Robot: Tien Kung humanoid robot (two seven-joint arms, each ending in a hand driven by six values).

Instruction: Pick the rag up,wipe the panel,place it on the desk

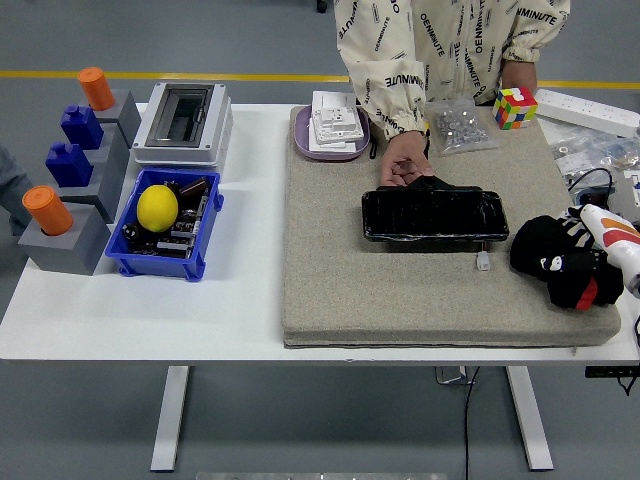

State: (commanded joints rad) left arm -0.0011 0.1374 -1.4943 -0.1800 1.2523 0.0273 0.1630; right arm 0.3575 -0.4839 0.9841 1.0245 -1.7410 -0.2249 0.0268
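The white table [230,310] carries a large beige mat [400,290]. On the mat lies the black panel [434,215], and a person's hand [406,160] touches its far edge. To the right of the panel, at the mat's right edge, the right hand [570,262] is clenched on the black rag [545,250]. A small white connector [483,262] lies just in front of the panel.
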